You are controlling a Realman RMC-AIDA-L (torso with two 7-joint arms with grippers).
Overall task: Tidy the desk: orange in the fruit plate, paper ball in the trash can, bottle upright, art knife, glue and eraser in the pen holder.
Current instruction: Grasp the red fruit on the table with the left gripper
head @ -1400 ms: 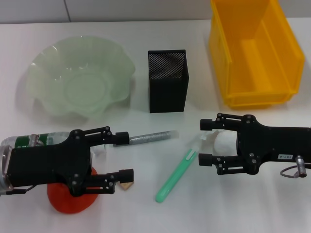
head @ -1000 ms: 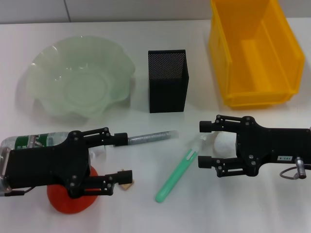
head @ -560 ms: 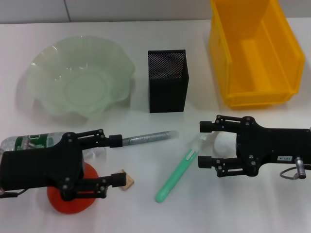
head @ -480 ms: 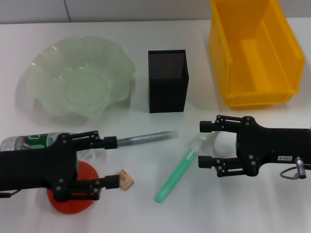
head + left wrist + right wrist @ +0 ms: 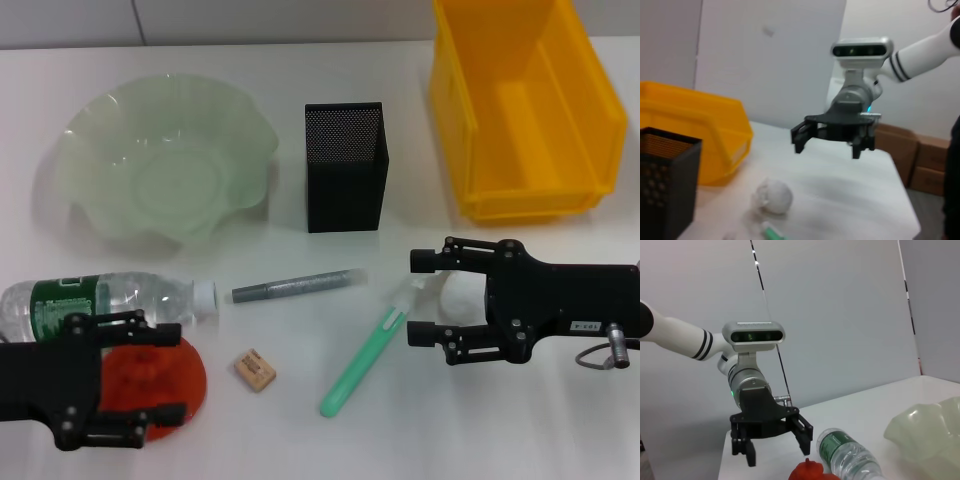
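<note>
Two pairs of fingers stand spread and empty. The left gripper (image 5: 168, 380) hovers above the orange (image 5: 150, 385) at the near left of the table (image 5: 300, 440), fingers apart, not closed. The right gripper (image 5: 420, 296) hovers with its fingers released above the paper ball (image 5: 460, 294).

By my reckoning the orange is the step in hand: the fingers must close on it, lift, and carry it to the fruit plate (image 5: 165, 160) at the far left.

The bottle (image 5: 110, 300) lies flat just behind the orange, crowding it. The eraser (image 5: 255, 369) sits near on the inner side. The path to the plate passes over the bottle, so it needs a clean lift; the table's near edge is close behind the arm.
</note>
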